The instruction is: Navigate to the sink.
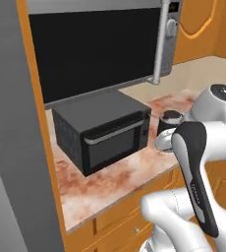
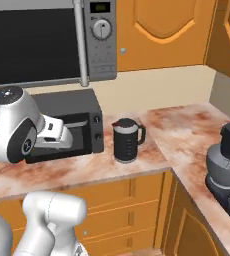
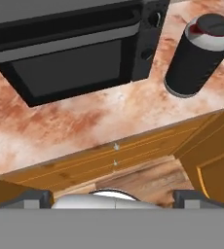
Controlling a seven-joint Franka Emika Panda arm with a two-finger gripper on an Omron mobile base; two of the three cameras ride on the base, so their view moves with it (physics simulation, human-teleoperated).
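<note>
I am in the driving step, and the base stands in front of a counter [image 2: 187, 125] corner, not at the goal. On the counter I see a black toaster oven [image 1: 102, 130], and just beside it a dark kettle [image 2: 127, 140]. A microwave [image 2: 99, 40] hangs above them, and a grey stand mixer [image 2: 227, 170] is on the right leg of the counter. The sink is in none of my views, so I cannot tell on which side it lies. The arm is folded above the counter edge, and the hand camera looks down on the oven, the kettle and the drawers [image 3: 109, 158]. The gripper [image 3: 115, 197] carries nothing; its finger tips [image 3: 33, 198] stand wide apart. I judge that the next move calls for driving the base along the counter until the basin comes into view, keeping the arm folded.
</note>
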